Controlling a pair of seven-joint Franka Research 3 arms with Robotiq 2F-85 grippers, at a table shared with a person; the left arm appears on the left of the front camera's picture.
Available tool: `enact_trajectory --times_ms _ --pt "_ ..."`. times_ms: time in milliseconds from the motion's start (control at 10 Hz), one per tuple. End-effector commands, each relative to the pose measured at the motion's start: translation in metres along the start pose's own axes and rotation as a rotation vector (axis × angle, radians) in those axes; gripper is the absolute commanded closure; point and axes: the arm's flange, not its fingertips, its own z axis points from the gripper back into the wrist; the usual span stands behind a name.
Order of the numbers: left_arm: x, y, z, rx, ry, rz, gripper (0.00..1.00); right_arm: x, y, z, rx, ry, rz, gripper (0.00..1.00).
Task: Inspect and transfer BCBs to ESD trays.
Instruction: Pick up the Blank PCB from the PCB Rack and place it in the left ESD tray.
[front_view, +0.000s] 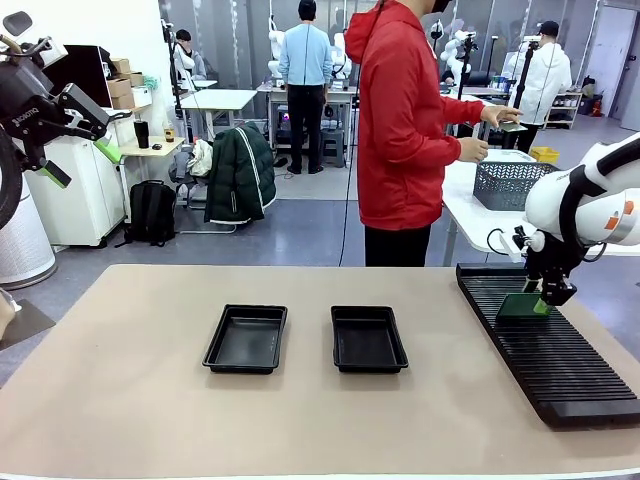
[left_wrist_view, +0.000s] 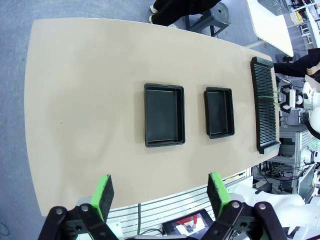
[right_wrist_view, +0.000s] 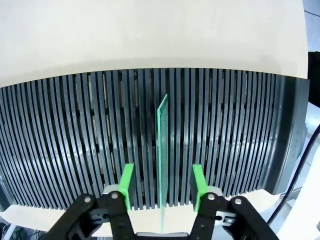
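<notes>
One green BCB (right_wrist_view: 162, 145) stands on edge in a slot of the long black ribbed rack (right_wrist_view: 75, 130). My right gripper (right_wrist_view: 163, 186) straddles it, and a gap shows between the board and each green pad. From the front, the right gripper (front_view: 548, 294) hangs over the BCB (front_view: 522, 305) near the rack's middle. Two black ESD trays (front_view: 215, 352) (front_view: 396, 352) lie side by side mid-table, with nothing in them. My left gripper (left_wrist_view: 161, 195) is raised high at the left with its fingers wide apart, looking down on the trays (left_wrist_view: 148, 116) (left_wrist_view: 207, 114).
The rack (front_view: 560, 370) runs along the table's right side. Beyond the far edge stands a person in a red top (front_view: 400, 120), turned to a white side table with a grey mesh basket (front_view: 512, 185). The left arm (front_view: 30, 110) is at the upper left.
</notes>
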Motion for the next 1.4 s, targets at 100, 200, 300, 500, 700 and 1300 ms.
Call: enact_trajectory --times_ms 100,200,300,500,700,1300 --pt "-0.0004 0.0023 -0.0019 -0.004 -0.01 0.003 0.0 0.0015 0.0002 -0.0041 -0.035 0.02 0.026 0.51" --pt "-0.0004 0.0023 -0.0019 -0.004 -0.01 0.003 0.0 0.0015 0.0004 -0.004 -0.035 0.024 0.029 0.57" --pt "-0.0004 0.0023 -0.0019 -0.004 -0.01 0.003 0.0 0.0019 0.0001 -0.0038 -0.035 0.033 0.033 0.59" --pt "-0.0004 0.0023 -0.0019 -0.004 -0.01 0.003 0.0 0.0037 -0.0011 -0.0045 -0.031 0.043 0.043 0.68" --pt "-0.0004 0.0023 -0.0019 -0.004 -0.01 0.003 0.0 0.0061 -0.0008 -0.0033 -0.03 0.055 0.051 0.76" --pt "-0.0004 0.0023 -0.0019 -0.004 -0.01 0.003 0.0 0.0088 -0.0001 -0.0022 -0.02 0.077 0.055 1.0"
